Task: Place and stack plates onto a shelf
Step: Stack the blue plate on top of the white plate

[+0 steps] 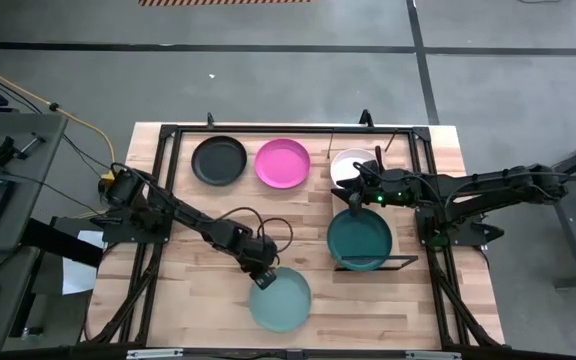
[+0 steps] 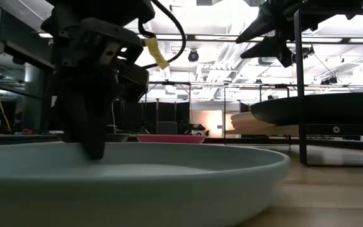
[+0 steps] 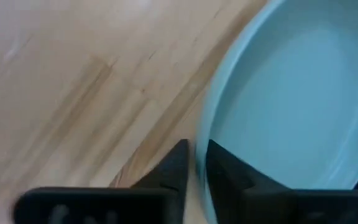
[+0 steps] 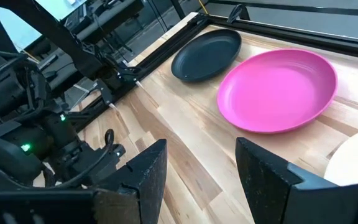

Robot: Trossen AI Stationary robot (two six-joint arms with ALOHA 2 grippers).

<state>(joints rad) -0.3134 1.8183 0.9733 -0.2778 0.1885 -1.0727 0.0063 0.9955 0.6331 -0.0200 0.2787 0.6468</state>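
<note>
Between left gripper (image 3: pixel 196 163) jaws: teal plate (image 3: pixel 291 99) rim.

far left round plate (image 1: pixel 218 160): black
far middle round plate (image 1: pixel 282 163): magenta pink
near round plate (image 1: pixel 280 299): light teal
right round plate (image 1: pixel 360 240): dark green

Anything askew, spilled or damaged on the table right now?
Nothing stands out. The black plate and pink plate lie flat on the table, the white plate and dark green plate rest on the shelf, and the left gripper straddles the teal plate rim.
</note>
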